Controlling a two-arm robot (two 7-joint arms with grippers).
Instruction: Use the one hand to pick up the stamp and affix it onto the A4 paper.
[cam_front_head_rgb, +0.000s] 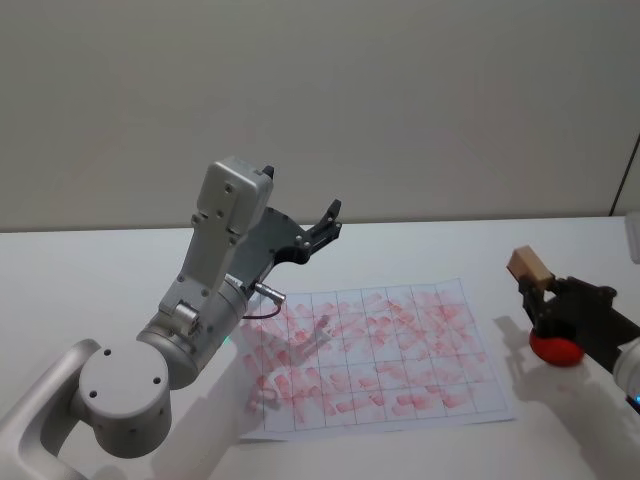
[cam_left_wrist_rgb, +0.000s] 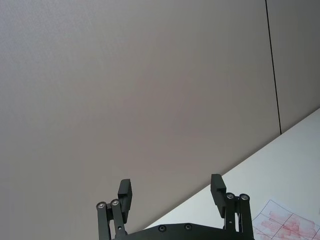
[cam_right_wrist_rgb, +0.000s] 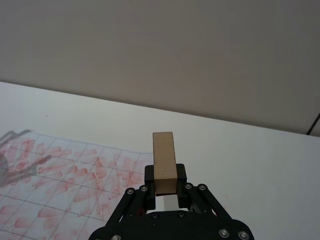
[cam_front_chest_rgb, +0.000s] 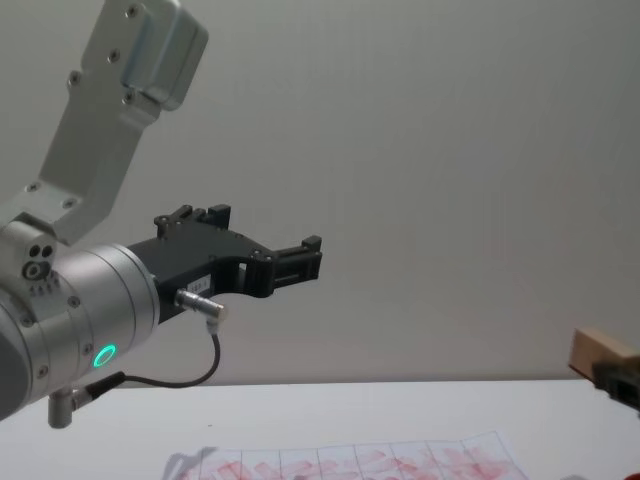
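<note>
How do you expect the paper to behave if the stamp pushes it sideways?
The paper likely slides easily, since nothing visible pins it to the smooth table. Being one thin sheet, it probably buckles rather than resists. The right gripper holds the stamp.

1. The paper (cam_front_head_rgb: 400, 350) lies flat on the table (cam_front_head_rgb: 430, 250) with nothing standing on it; its middle and right boxes are open from above.
2. The left arm (cam_front_head_rgb: 200, 300) hangs high over the paper's left edge and near-left corner, crowding that side.
3. The left gripper (cam_front_head_rgb: 328, 222), jaws apart, points at the wall (cam_front_head_rgb: 400, 100), well above the sheet.
4. The right gripper (cam_front_head_rgb: 535, 290), clamped on the stamp (cam_front_head_rgb: 530, 266), hovers off the paper's right edge, with bare table between them.
5. A red pad (cam_front_head_rgb: 555, 350) sits under the right gripper, the one low obstacle there.
6. The table strip between paper and wall is bare.
</note>
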